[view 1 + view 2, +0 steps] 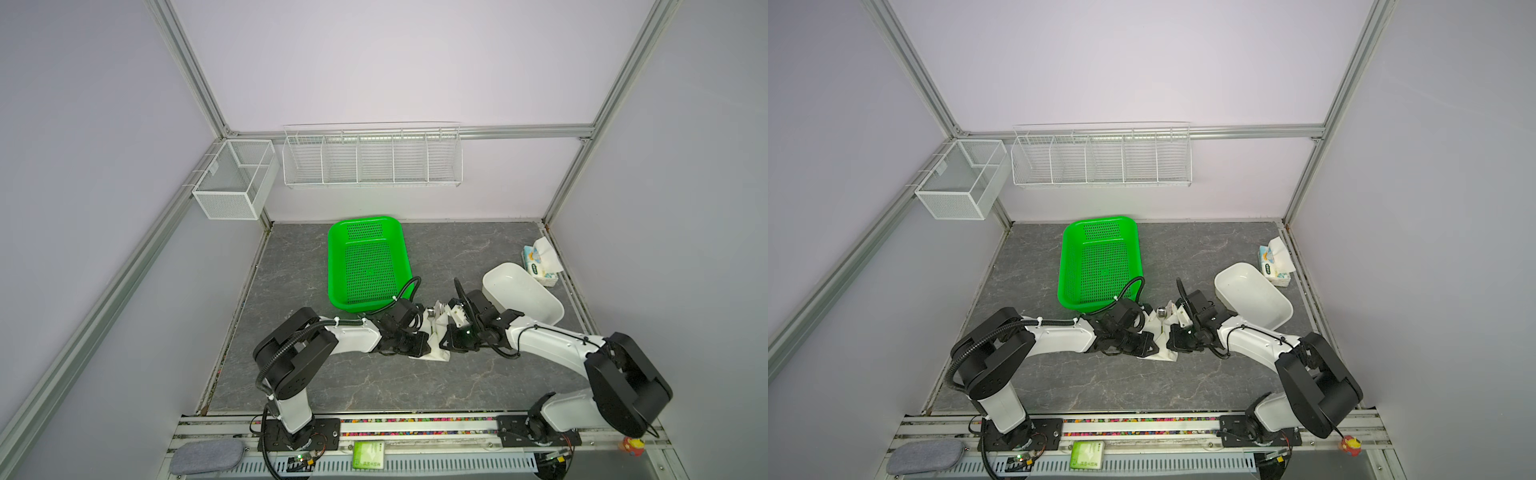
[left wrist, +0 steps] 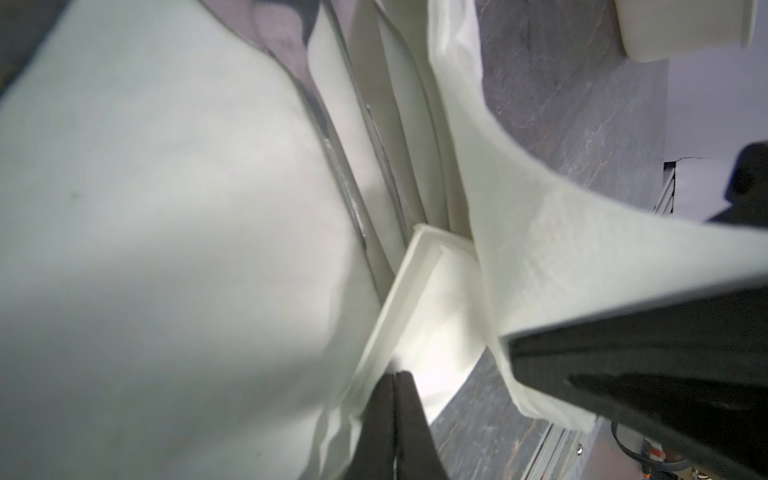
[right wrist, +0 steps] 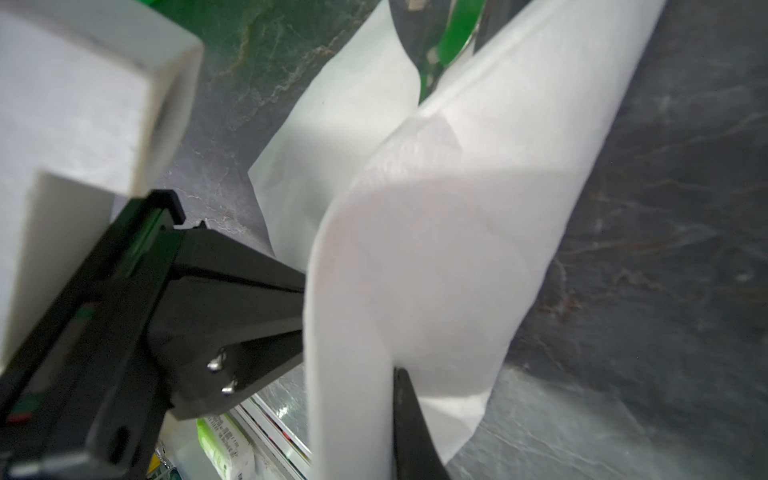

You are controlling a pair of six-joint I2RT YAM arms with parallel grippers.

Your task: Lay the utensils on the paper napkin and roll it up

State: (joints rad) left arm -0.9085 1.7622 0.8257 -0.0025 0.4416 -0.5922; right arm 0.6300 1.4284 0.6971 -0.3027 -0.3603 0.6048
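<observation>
Mid-table: one paper napkin (image 1: 437, 348) folded up around the utensils (image 1: 436, 309), two metal heads showing | left gripper (image 2: 395, 415) pinching the napkin | right gripper (image 3: 398, 386) pinching it too | behind: one green basket (image 1: 331, 270), one white tub (image 1: 519, 295), one tissue pack (image 1: 536, 259)

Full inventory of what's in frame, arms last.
white paper napkin: 1, white, mid-scene, edges lifted
silver metal utensils: heads and part of the handles showing, count unclear, inside the napkin
green plastic basket: 1, green, centre rear
white oval tub: 1, white, right rear
blue-and-white tissue pack: 1, far right corner
white wire rack: 1, white, back wall
white mesh box: 1, white, left wall
left gripper: 1, black, shut on napkin
right gripper: 1, black, shut on napkin
</observation>
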